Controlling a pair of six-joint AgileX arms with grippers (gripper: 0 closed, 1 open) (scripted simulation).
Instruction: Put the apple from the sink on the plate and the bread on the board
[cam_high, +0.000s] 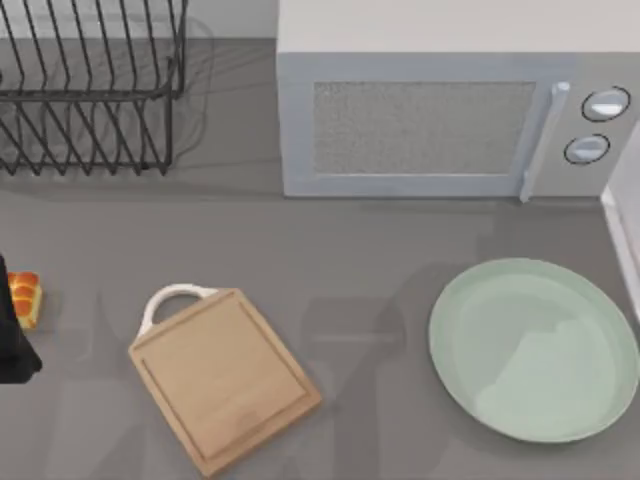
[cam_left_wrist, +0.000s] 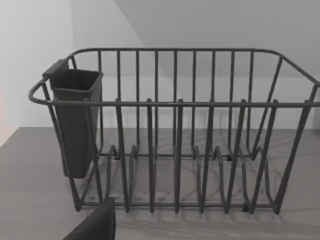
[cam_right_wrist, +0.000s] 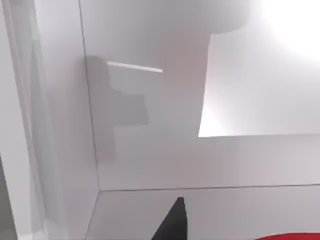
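The bread (cam_high: 24, 298) lies at the table's far left edge, touching the dark body of my left gripper (cam_high: 14, 345), which reaches in from that edge. The wooden board (cam_high: 222, 375) with its white loop handle lies slanted right of the bread. The pale green plate (cam_high: 535, 348) sits bare at the right. In the right wrist view my right gripper (cam_right_wrist: 172, 222) hangs inside the white sink (cam_right_wrist: 150, 165), and a red sliver of the apple (cam_right_wrist: 292, 236) shows at the picture's edge close by.
A black wire dish rack (cam_high: 90, 90) with a dark cutlery cup (cam_left_wrist: 75, 120) stands at the back left. A grey microwave (cam_high: 440, 120) fills the back middle. The sink's white rim (cam_high: 625, 230) borders the table's right side.
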